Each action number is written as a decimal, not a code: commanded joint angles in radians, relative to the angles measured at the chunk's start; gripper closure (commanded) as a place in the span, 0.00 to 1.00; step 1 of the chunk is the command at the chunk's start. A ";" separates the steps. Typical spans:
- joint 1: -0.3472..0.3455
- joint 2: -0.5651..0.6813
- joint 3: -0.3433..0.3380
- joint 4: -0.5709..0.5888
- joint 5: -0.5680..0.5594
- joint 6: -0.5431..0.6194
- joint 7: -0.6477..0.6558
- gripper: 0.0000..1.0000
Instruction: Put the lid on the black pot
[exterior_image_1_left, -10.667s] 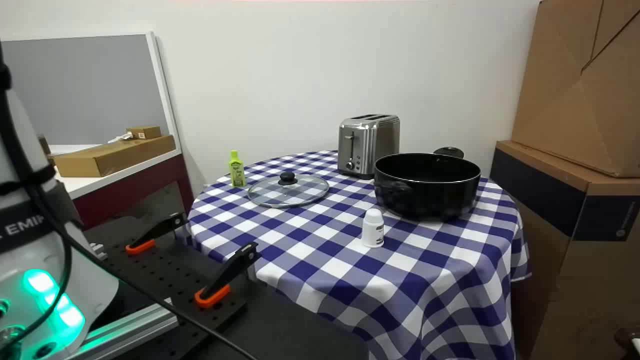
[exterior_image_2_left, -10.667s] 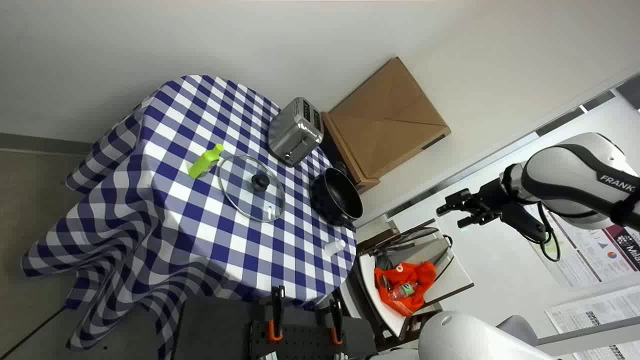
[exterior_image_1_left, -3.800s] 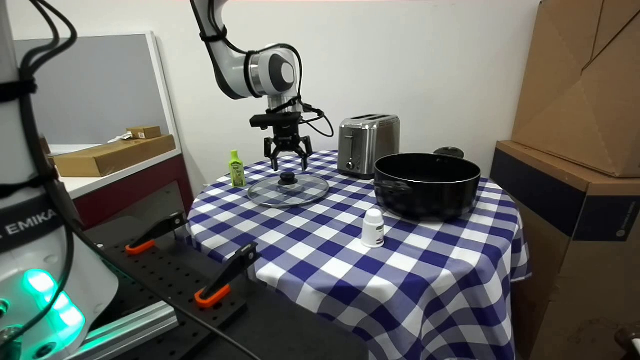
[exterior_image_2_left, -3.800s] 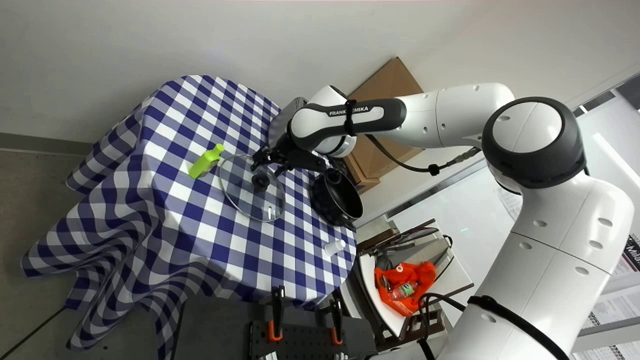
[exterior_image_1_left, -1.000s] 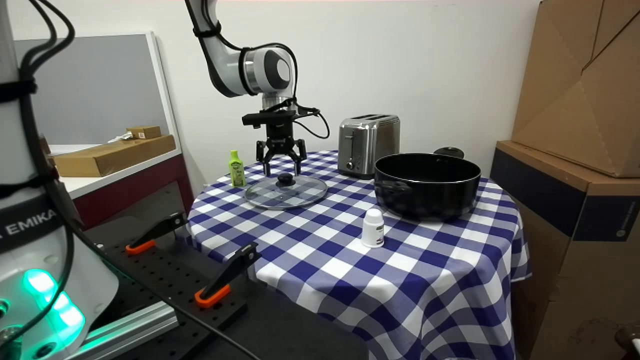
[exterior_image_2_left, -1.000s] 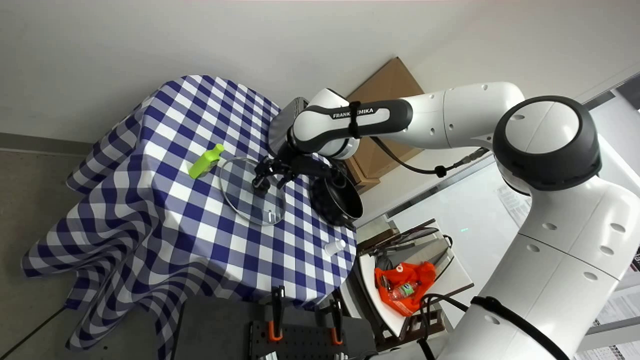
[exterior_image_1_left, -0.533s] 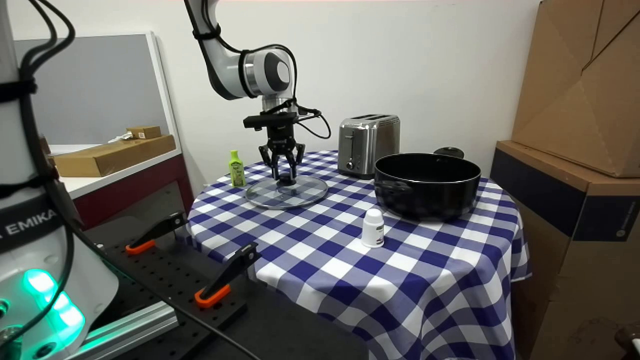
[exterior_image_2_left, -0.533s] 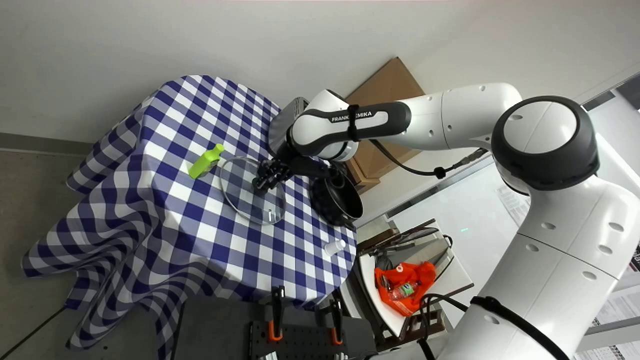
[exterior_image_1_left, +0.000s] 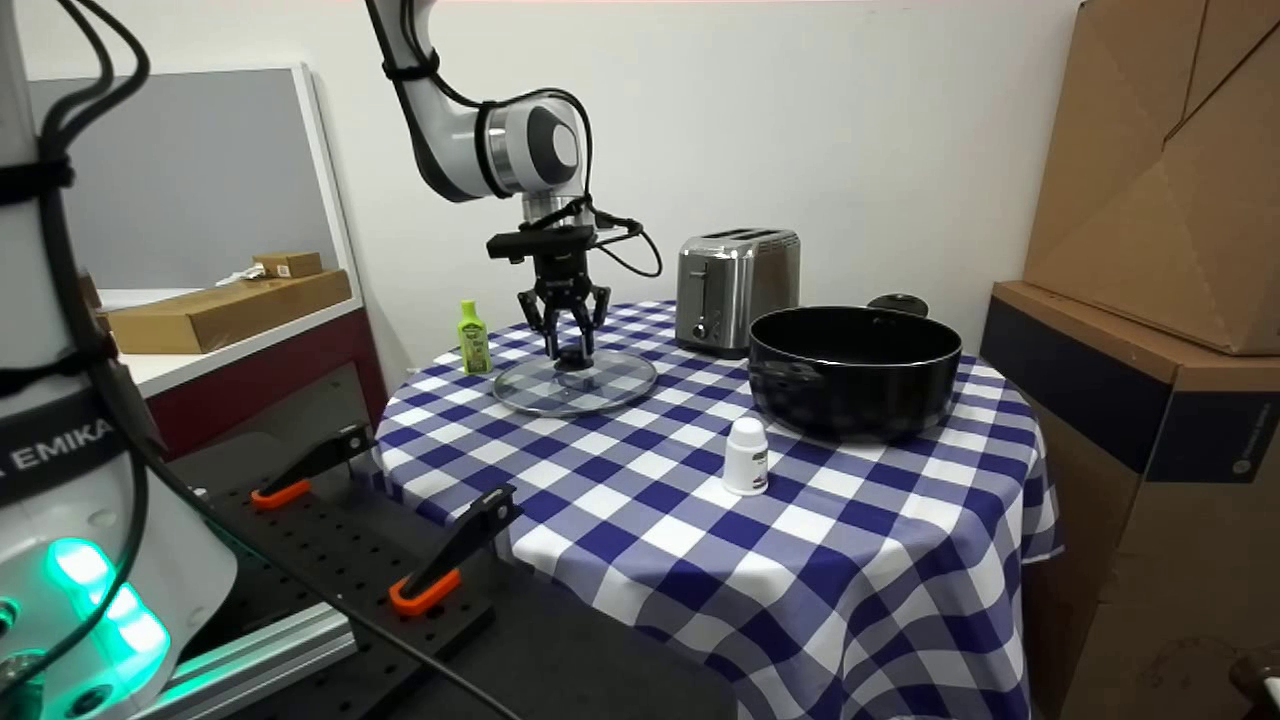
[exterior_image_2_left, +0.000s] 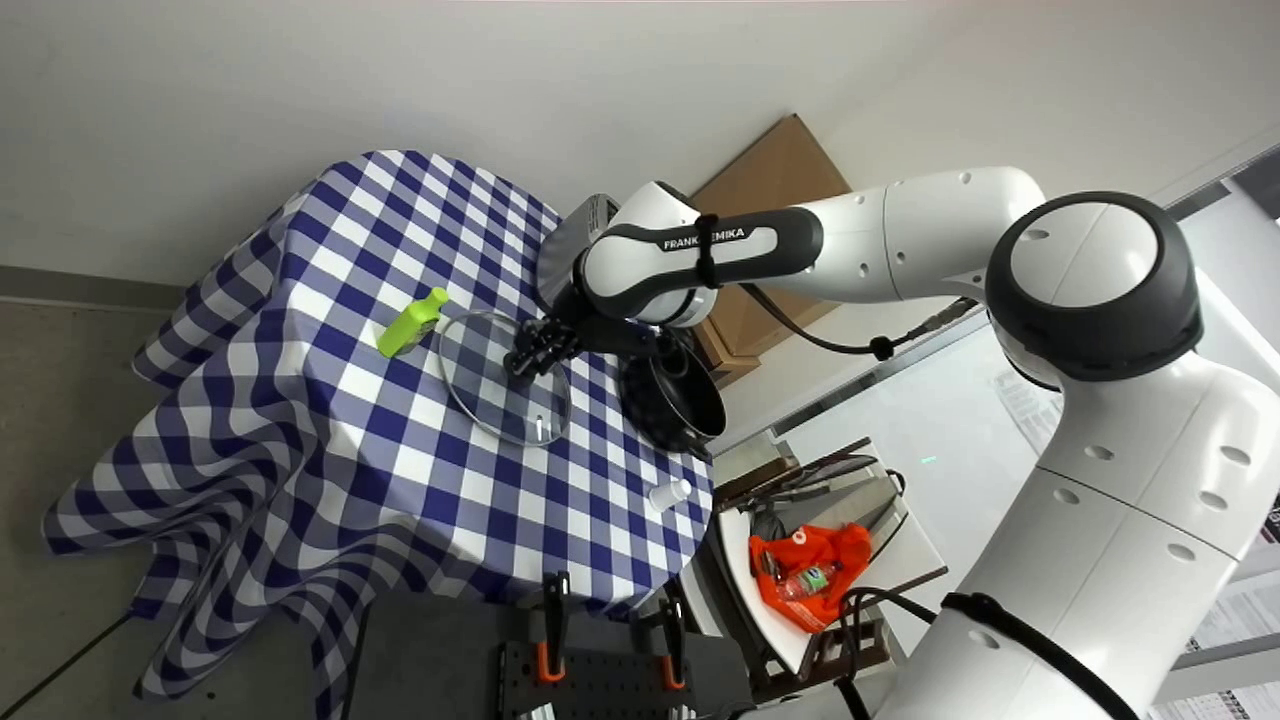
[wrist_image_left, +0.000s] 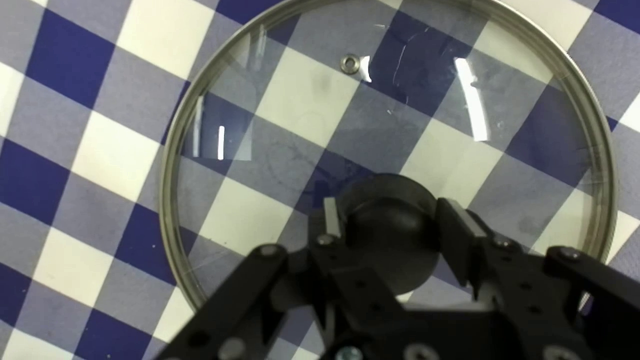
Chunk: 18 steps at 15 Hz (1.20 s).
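Observation:
The transparent glass lid sits flat at table level at the far left of the checked cloth. Whether it is slightly raised, I cannot tell. Its dark knob is between both fingers of my gripper, which is shut on it from above; the wrist view shows the pads at its sides. Both exterior views show the gripper standing over the lid's middle. To the right of the lid, apart from it, stands the wide black pot, uncovered, with short side handles. My forearm partly covers the pot in an exterior view.
A steel toaster stands behind, between lid and pot. A small white bottle is in front of the pot. The green bottle stands close beside the lid's rim. Cardboard boxes rise beyond the table's right edge.
The arm came from away over to the lid. A second ago the fingers stood apart around the knob; since then they have shut on it. The lid has shifted very slightly. Pot and bottles are unmoved.

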 joint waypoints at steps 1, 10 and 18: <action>-0.011 -0.069 0.010 -0.053 -0.002 0.035 -0.004 0.76; -0.049 -0.204 0.021 -0.089 0.016 0.029 -0.029 0.76; -0.131 -0.287 -0.001 -0.028 0.018 -0.030 -0.091 0.76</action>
